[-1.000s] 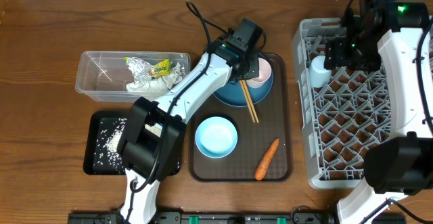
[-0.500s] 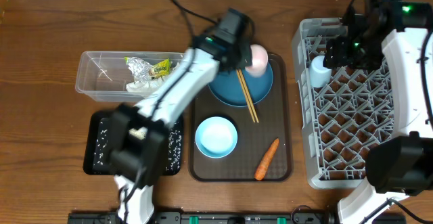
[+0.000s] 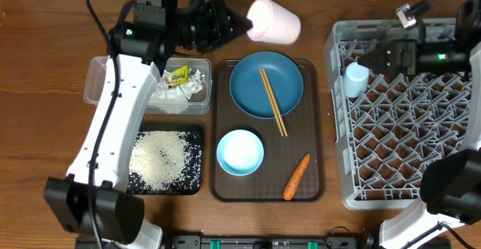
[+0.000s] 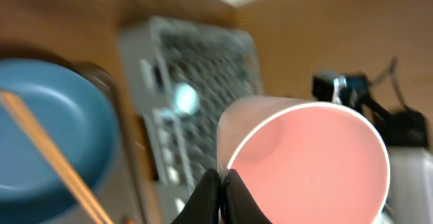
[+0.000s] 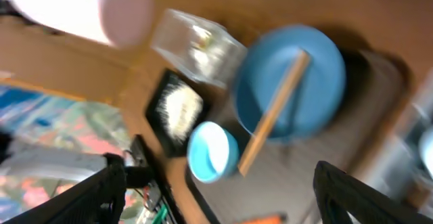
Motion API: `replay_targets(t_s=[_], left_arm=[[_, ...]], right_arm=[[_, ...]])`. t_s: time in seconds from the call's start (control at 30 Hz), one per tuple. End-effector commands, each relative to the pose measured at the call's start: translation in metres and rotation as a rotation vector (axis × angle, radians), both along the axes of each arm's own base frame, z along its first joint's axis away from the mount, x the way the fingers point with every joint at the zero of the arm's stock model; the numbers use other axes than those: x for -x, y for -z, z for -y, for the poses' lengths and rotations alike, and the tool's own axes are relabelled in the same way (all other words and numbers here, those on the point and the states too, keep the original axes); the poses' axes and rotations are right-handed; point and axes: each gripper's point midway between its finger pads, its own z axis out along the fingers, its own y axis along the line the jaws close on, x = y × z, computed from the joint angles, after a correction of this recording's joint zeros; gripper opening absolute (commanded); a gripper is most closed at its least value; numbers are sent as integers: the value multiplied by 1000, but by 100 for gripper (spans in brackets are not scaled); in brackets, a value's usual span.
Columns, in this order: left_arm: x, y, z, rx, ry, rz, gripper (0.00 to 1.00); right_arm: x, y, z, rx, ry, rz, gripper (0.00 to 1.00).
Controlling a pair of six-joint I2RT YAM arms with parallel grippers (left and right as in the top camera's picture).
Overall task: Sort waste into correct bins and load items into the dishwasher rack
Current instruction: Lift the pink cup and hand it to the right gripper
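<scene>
My left gripper (image 3: 244, 25) is shut on the rim of the pale pink cup (image 3: 273, 19) and holds it on its side in the air behind the blue plate (image 3: 255, 91); the left wrist view shows the fingers (image 4: 222, 191) pinching the cup (image 4: 311, 160). The chopsticks (image 3: 273, 101) lie across the plate. The white-and-blue bowl (image 3: 240, 151) and the carrot (image 3: 296, 177) lie on the brown tray (image 3: 304, 132). The light blue cup (image 3: 355, 78) stands in the grey rack (image 3: 409, 136). My right gripper (image 3: 373, 58) is open and empty above the rack's back left, next to that cup.
The black tray (image 3: 195, 181) with rice sits front left. The clear tub (image 3: 113, 91) with wrappers is behind it. The right wrist view shows the plate (image 5: 291, 82), bowl (image 5: 213, 153) and tub (image 5: 196, 45), blurred.
My left arm has lifted the pink cup off the blue plate and swung up and back, uncovering the black tray. My right gripper has turned above the rack beside the light blue cup.
</scene>
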Motion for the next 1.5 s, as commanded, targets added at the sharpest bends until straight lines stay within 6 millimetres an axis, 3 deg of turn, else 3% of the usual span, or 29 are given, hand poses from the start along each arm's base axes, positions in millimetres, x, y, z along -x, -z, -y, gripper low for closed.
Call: replay_targets(t_s=[0.0,0.23,0.6,1.2,1.47], left_arm=[[26,-13,20,112,161,-39,6],[36,-17,41,116,214,-5,6],[44,-17,50,116,241,-8,6],[46,-14,50,108,244,-16,6],[45,-13,50,105,240,-16,8]], right_arm=[[3,-47,-21,-150,-80,243,89],[13,-52,-61,-177,-207,307,93],[21,-58,-109,-210,-350,401,90],[18,-71,-112,-271,-357,464,73],[17,-71,-109,-270,-350,465,58]])
